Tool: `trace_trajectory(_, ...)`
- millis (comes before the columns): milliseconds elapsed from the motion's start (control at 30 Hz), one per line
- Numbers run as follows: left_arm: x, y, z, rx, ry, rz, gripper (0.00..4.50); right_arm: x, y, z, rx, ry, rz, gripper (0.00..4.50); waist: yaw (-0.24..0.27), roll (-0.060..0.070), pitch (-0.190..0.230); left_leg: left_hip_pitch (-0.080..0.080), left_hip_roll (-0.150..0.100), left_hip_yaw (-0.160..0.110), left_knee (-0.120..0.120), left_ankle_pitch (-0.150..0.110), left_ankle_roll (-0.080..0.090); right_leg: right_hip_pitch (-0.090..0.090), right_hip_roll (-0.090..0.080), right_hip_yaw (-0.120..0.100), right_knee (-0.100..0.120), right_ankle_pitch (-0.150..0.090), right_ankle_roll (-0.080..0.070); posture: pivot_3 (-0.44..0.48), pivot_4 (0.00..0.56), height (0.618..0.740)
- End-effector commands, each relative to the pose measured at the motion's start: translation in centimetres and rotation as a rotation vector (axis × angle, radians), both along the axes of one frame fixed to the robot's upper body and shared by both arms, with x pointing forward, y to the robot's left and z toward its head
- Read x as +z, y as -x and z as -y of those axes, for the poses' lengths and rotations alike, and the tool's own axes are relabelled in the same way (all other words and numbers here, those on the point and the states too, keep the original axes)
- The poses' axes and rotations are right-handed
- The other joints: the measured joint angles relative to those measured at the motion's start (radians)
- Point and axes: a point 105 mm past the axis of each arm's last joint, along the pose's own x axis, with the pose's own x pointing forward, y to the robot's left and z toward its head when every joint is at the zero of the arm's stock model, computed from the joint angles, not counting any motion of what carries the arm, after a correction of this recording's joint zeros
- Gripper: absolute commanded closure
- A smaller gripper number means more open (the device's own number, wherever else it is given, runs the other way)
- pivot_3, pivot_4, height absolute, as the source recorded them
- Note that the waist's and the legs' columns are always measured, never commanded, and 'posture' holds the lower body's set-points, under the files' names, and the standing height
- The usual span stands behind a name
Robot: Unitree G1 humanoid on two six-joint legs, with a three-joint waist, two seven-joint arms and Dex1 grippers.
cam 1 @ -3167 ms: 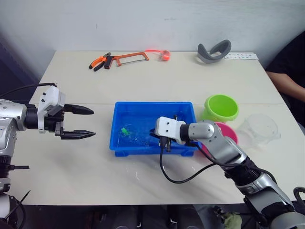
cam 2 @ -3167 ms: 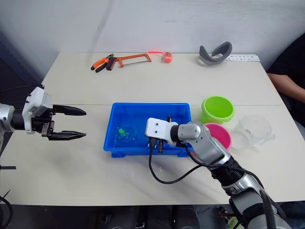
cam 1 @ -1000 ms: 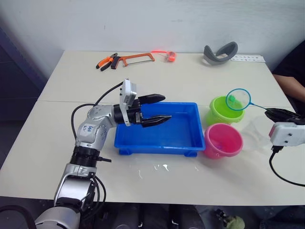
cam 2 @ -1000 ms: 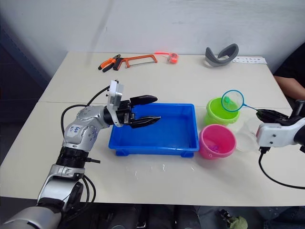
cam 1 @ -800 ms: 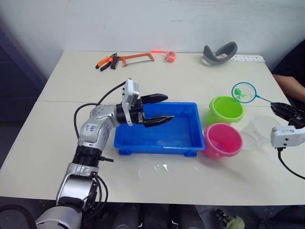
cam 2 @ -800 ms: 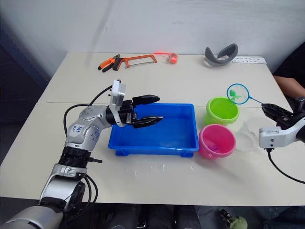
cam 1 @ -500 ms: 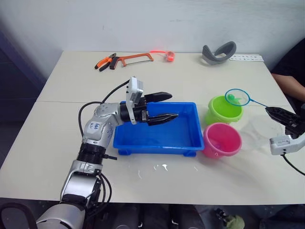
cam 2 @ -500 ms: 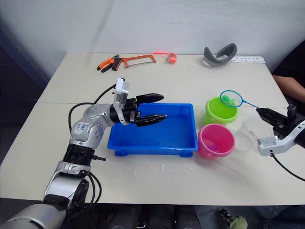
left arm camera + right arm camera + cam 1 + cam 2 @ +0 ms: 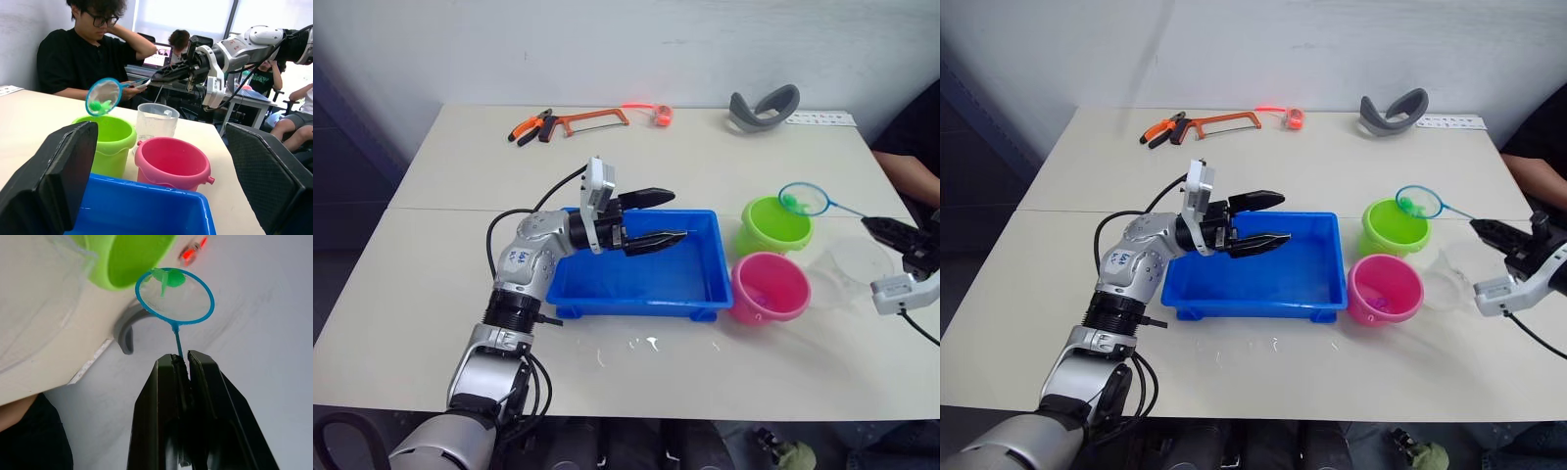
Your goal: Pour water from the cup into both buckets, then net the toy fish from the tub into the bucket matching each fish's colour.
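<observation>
Holding a green fish point(image 9: 168, 278) in the net point(image 9: 804, 199) above the green bucket point(image 9: 775, 224).
Right gripper point(image 9: 182, 363) pinches the net handle; left gripper point(image 9: 668, 217) hovers wide over the tub point(image 9: 636, 284). Tipping too far right could drop the fish on the table.

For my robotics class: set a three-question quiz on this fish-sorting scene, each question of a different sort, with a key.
1. True or false: the net held by the right end effector carries a pink fish.
2. Multiple choice: the net's hoop hangs above the rim of which container? A) blue tub B) green bucket C) pink bucket
3. Fill in: the left end effector hovers over the ___ with its fingers apart.

Key: 1 false, the toy fish is green. 2 B. 3 tub.
</observation>
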Motion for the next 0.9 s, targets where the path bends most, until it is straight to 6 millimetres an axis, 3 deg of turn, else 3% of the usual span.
trace_trajectory(33, 0.2, 0.1, -0.2, 0.01, 0.007, 0.024, 0.02, 1.4, 0.0, -0.3, 0.003, -0.033, 0.077, 4.5, -0.001, 0.0, 0.0, 0.0, 0.0, 0.0, 0.0, 0.0, 0.0, 0.0, 0.0, 0.0, 0.0, 0.0, 0.0, 0.0, 0.15, 0.74)
trace_trajectory(200, 0.3, -0.1, -0.3, 0.018, 0.006, 0.025, 0.02, 0.1, -0.1, -0.1, -0.009, -0.034, 0.054, 4.5, -0.003, 0.0, 0.0, 0.0, 0.0, 0.0, 0.0, 0.0, 0.0, 0.0, 0.001, 0.001, 0.001, 0.0, 0.0, 0.0, 0.15, 0.74)
trace_trajectory(400, 0.2, -0.1, -0.4, 0.023, 0.004, 0.027, 0.02, 0.8, -0.7, 0.1, -0.024, -0.084, 0.101, 4.5, -0.003, 0.0, 0.0, 0.0, 0.0, 0.001, 0.0, 0.0, 0.0, 0.0, 0.001, 0.001, 0.001, 0.0, 0.0, 0.0, 0.15, 0.74)
trace_trajectory(533, 0.2, -0.1, -1.2, 0.037, -0.001, 0.034, 0.02, 2.3, -0.2, -0.3, -0.02, -0.307, 0.078, 4.5, -0.002, 0.0, 0.0, 0.0, 0.0, 0.0, 0.0, 0.0, 0.0, 0.0, 0.001, 0.0, 0.0, 0.0, 0.0, 0.0, 0.15, 0.74)
trace_trajectory(600, 0.2, 0.2, -2.4, 0.029, -0.014, 0.053, 0.02, 3.1, 0.3, -1.4, 0.016, -0.463, 0.017, 4.5, -0.004, 0.0, 0.0, 0.0, 0.0, 0.0, 0.0, 0.0, 0.0, 0.0, 0.001, 0.0, 0.0, 0.0, 0.0, 0.0, 0.15, 0.74)
trace_trajectory(767, 1.7, 2.6, -8.0, -0.024, 0.019, 0.127, 0.02, 4.9, 2.1, -6.4, 0.117, -1.167, -0.371, 4.5, -0.02, 0.0, 0.0, 0.001, 0.004, 0.0, 0.0, 0.0, -0.001, 0.0, 0.004, -0.001, 0.0, 0.0, -0.001, 0.0, 0.15, 0.74)
trace_trajectory(900, 2.4, 3.1, -13.6, 0.095, -0.029, 0.134, 0.02, 4.3, 4.2, -11.3, 0.223, -1.31, -0.735, 4.5, -0.024, 0.0, 0.0, 0.002, 0.004, -0.002, 0.002, 0.0, -0.001, 0.002, 0.002, 0.0, 0.001, 0.001, -0.002, 0.0, 0.15, 0.74)
